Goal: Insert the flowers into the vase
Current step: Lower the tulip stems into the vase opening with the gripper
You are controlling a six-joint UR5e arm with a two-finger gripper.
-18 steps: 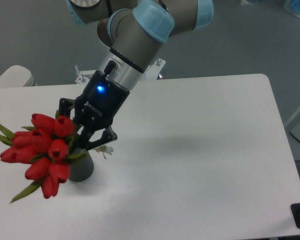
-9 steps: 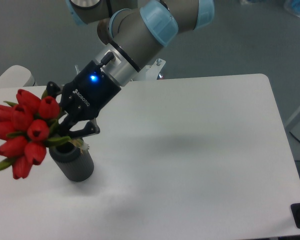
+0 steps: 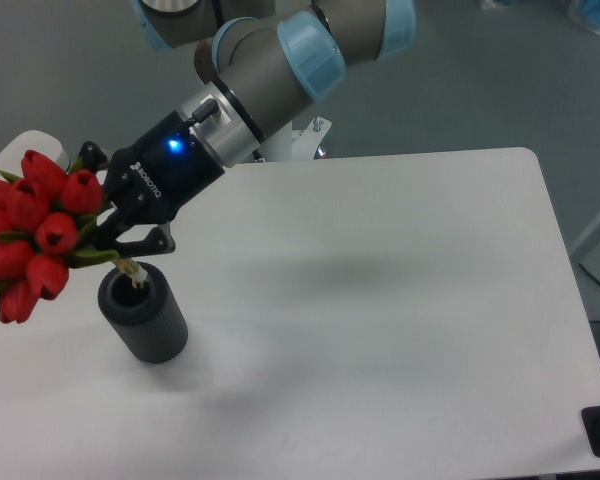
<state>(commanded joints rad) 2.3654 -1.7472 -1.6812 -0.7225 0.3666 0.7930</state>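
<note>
Since a second ago the gripper (image 3: 108,232) has swung up and to the left, carrying the flowers (image 3: 35,232) off the front of the vase (image 3: 143,317), whose round mouth now shows clear; the bunch has tipped over so the red buds reach the picture's left edge.

From the fixed camera, the only view: the vase stands upright near the left of the table; the stem ends dip just at or inside its mouth, how deep I cannot tell. The bunch looks light, soft and top-heavy, easily crushed at the buds, so the stems just under the leaves are the sound place to hold; the fingers are closed around those stems, pinching them, touching nothing else.
</note>
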